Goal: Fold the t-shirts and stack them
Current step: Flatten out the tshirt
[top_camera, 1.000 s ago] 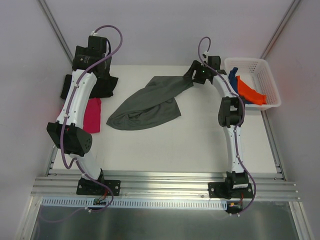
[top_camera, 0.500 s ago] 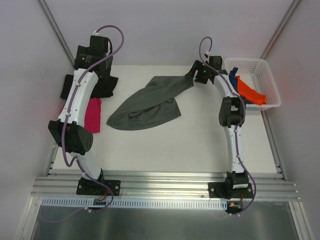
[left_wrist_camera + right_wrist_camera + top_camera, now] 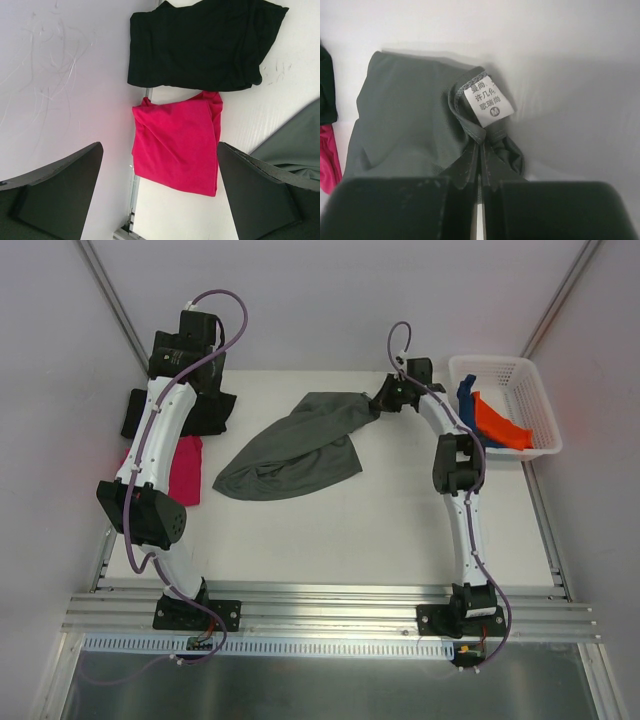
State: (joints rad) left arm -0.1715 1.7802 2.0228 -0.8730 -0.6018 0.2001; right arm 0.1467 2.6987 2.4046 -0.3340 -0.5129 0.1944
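The right gripper (image 3: 383, 400) is clamped shut on the dark grey t-shirt (image 3: 300, 445) at the shirt's far right end. In the right wrist view, the two dark fingers (image 3: 395, 207) sit almost together, with only a thin slit between them. A fold of grey cloth from the neck edge is pinched in that slit. The pale neck label (image 3: 488, 102), printed with small characters, stands just beyond the fingertips and faces the camera.

From the pinched end, the rest of the dark grey t-shirt runs away from the right gripper toward the near left. It widens into a rumpled, unfolded shape that lies on the white table (image 3: 350, 530), roughly mid-table between the two arms.

The left gripper (image 3: 188, 345) hangs at the far left of the table with its jaws spread wide and nothing between them. In the left wrist view, its two fingers (image 3: 55, 192) frame the cloth below. The black t-shirt (image 3: 200, 45) lies folded at the far left corner. The magenta t-shirt (image 3: 175, 145) lies folded just nearer than it, and their edges touch. A corner of the grey shirt shows at the right edge of that view, apart from the magenta one.

At the far right, the white lattice basket (image 3: 503, 361) holds the orange t-shirt (image 3: 500, 425) and the blue t-shirt (image 3: 466, 395). Both are bunched against its left wall, just beside the right arm.
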